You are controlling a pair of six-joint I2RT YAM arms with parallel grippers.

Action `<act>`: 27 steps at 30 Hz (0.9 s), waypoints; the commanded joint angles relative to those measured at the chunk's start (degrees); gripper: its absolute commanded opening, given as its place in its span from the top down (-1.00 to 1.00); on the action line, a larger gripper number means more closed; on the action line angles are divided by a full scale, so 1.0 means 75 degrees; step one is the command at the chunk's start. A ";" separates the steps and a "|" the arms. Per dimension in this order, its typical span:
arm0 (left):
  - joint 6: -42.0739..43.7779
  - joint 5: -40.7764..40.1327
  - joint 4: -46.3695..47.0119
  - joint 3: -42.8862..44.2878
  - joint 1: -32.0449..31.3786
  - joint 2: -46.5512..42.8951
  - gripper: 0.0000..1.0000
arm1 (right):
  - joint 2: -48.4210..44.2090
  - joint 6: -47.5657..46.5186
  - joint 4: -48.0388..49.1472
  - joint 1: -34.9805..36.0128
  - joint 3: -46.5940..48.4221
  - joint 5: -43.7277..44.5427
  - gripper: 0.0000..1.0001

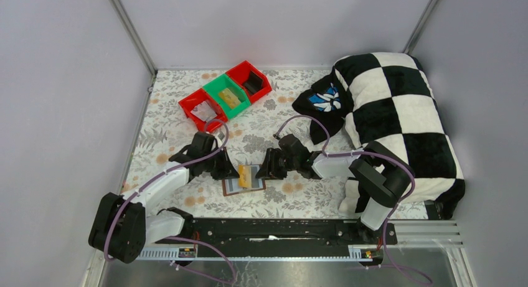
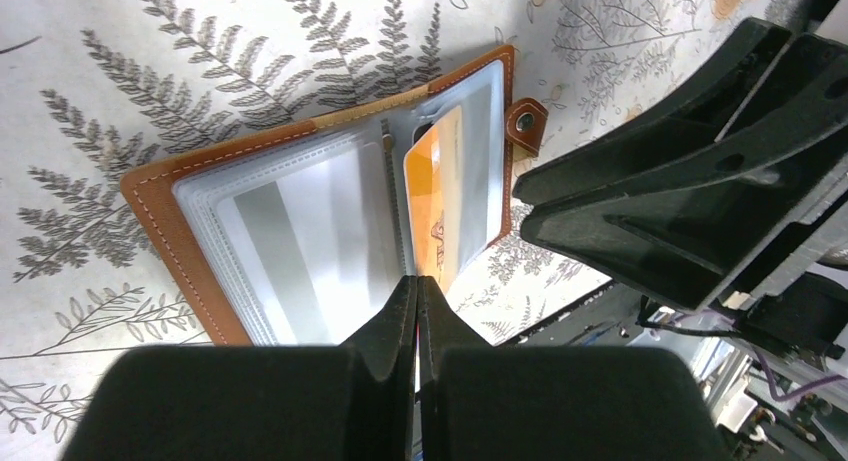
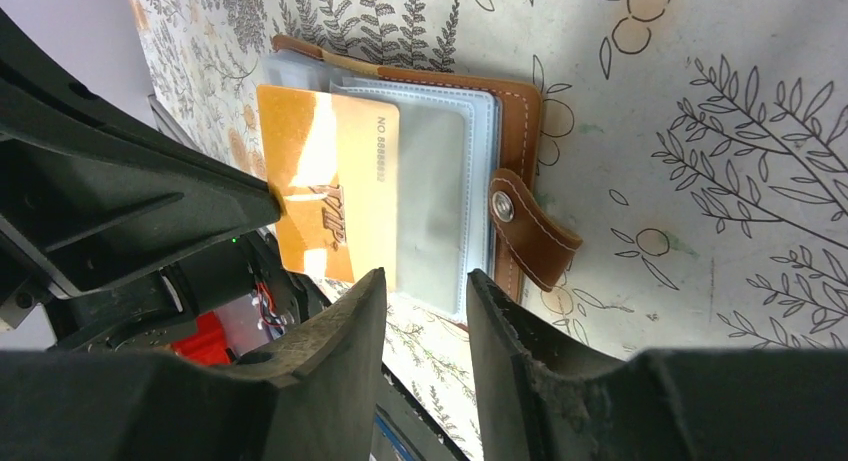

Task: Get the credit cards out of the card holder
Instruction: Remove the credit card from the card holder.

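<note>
**Card holder open between the two grippers, one gold card standing out of it**

In the lower middle of the top view, on the fern-print table cloth (image 1: 292,198), one card holder (image 1: 231,187) lies open and flat. Its long axis runs left to right across the frame, slightly tilted. In the right wrist view its snap strap (image 3: 530,231) sticks out from the right-hand edge and points to the lower right.

One gold card (image 3: 335,181) lies over the clear sleeves. Its long axis runs up and down that frame, across the holder's length, and its lower end comes close to the holder's edge. A grey and white face shows through the sleeves of the other half; I cannot tell whether it is a card.

The left gripper (image 2: 416,291) has its fingers pressed together, the tips touching the gold card's edge. Whether the edge is caught between them cannot be told. The right gripper (image 3: 425,286) sits just beside the holder on the opposite side, its fingers apart and holding nothing.

Farther back, in the upper middle of the top view, three bins stand in a diagonal row: two red bins (image 1: 200,108) with one green bin (image 1: 227,95) between them. One black and white checked cushion (image 1: 392,112) fills the right side.
</note>
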 commanded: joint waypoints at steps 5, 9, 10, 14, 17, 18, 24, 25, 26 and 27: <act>-0.0194 -0.0614 0.0094 0.0186 0.0053 -0.0095 1.00 | 0.0030 -0.0006 0.0317 -0.0023 0.0329 -0.0442 0.14; -0.0414 -0.0599 0.0396 -0.0093 0.0054 -0.0084 1.00 | 0.0268 -0.0182 0.0173 0.0004 0.0754 -0.0584 0.15; -0.0426 -0.0585 0.0431 -0.0126 0.0053 -0.0089 1.00 | 0.0292 -0.0314 -0.0003 0.0017 0.0916 -0.0545 0.15; -0.0392 -0.0525 0.0526 -0.0138 0.0053 -0.0068 1.00 | 0.0717 -0.0655 -0.0409 0.0012 0.1485 -0.0527 0.14; -0.0345 -0.0480 0.0578 -0.0082 0.0054 0.0018 1.00 | 0.1238 -0.0758 -0.0645 0.0012 0.1759 -0.0528 0.16; -0.0356 -0.0489 0.0578 -0.0054 0.0054 0.0042 1.00 | 0.1348 -0.0781 -0.0748 0.0008 0.1761 -0.0424 0.19; -0.0509 -0.0653 0.0508 -0.0144 0.0205 0.0109 1.00 | 0.1295 -0.0436 -0.0569 -0.0089 0.1129 0.0219 0.24; -0.0530 -0.0665 0.0519 -0.0193 0.0260 0.0100 1.00 | 0.1293 -0.0450 -0.0601 -0.0094 0.1109 0.0225 0.24; -0.0556 -0.0713 0.0514 -0.0231 0.0308 0.0082 1.00 | 0.1288 -0.0454 -0.0621 -0.0099 0.1091 0.0224 0.23; -0.0592 -0.0779 0.0484 -0.0258 0.0359 0.0022 1.00 | 0.1266 -0.0453 -0.0635 -0.0113 0.1075 0.0243 0.23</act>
